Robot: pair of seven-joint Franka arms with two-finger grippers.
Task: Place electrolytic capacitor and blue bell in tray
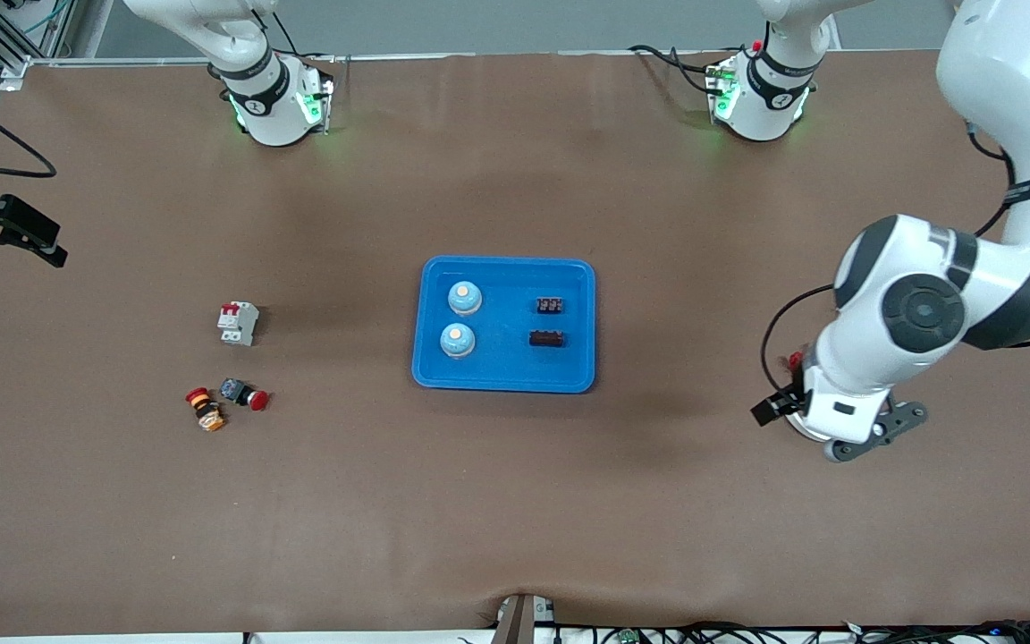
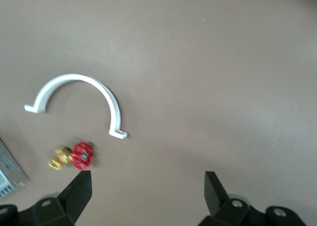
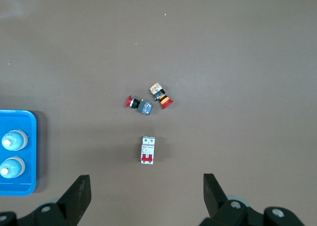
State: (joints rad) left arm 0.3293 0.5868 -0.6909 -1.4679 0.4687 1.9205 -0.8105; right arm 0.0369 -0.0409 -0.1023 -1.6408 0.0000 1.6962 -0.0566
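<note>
Two blue bells [image 1: 463,297] [image 1: 457,340] stand in the tray [image 1: 504,381] beside two small dark parts [image 1: 550,306], perhaps capacitors. Bells look light, rigid and smooth-domed; best gripped low across the base. Left gripper [image 2: 147,186] hovers with fingers wide over the surface's left-arm end; right gripper [image 3: 146,186], equally wide, hangs over the right-arm end.

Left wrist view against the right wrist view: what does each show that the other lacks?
Only the left wrist view shows a white half-ring clamp, a small brass valve with a red handwheel and the corner of a grey box. Only the right wrist view shows the blue tray holding two blue bells, a white circuit breaker and two red push-buttons. Both show the brown table and their own tool open: left tool, right tool.
</note>
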